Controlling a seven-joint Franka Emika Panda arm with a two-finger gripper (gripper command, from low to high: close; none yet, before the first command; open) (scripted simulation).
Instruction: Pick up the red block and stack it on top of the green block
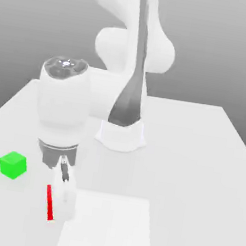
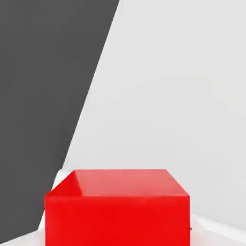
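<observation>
Red block: there it is, the red block (image 1: 50,202), low on the bench (image 1: 197,158) near the front edge, just a red sliver showing past the hand in the exterior view, and big and square in the hand view (image 2: 117,206).
Hand: the hand (image 1: 60,207) is down over the block, pointing straight at the bench, fingers clamped tight on the red block's sides.
Why that hold: a top-down pinch on flat opposite faces leaves the block's underside free, which is what a stack needs, by my reading.
Lift: I can't tell whether the block has left the bench yet; it looks at or very near the surface.
Green block: the green block (image 1: 13,165) sits alone on the bench toward the exterior view's left, near the hand but clear of it, top face open and waiting.
White patch: a paler square (image 1: 109,228) lies on the bench just beside the hand, on the exterior view's right.
Stage: grasp made, carry and placing not yet done.
Next call: straight up first, then across, so the red cube clears the green one's edge.
</observation>
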